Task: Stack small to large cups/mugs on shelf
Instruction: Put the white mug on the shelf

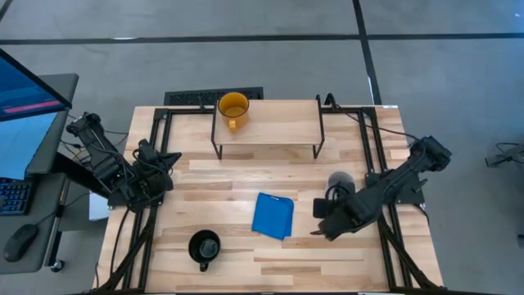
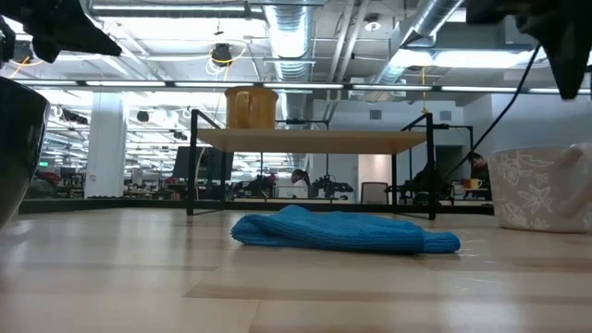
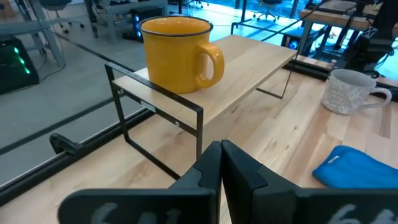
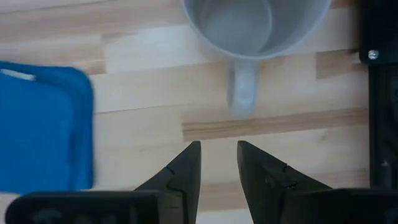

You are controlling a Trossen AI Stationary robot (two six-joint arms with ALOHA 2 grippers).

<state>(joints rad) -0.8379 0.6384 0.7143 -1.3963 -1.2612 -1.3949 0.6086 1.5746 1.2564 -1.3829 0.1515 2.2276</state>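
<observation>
Dark jaws on my right gripper [image 4: 217, 163] stand a little apart with nothing between them, pointed at the handle of the grey-white mug [image 4: 255, 28] just ahead; seen from above, that gripper [image 1: 326, 223] hovers at about four o'clock on the surface [image 1: 237, 254], the mug [image 1: 339, 182] close beside it. My left gripper [image 3: 221, 163] has its jaws pressed together, empty, parked at nine o'clock by the surface's edge. Between the two lies the blue cloth [image 1: 273, 215], near centre. The yellow mug [image 1: 232, 108] sits upright on the shelf [image 1: 278, 123] at twelve o'clock, on its left end. The black mug [image 1: 204, 247] stands at seven o'clock, well apart from the others.
</observation>
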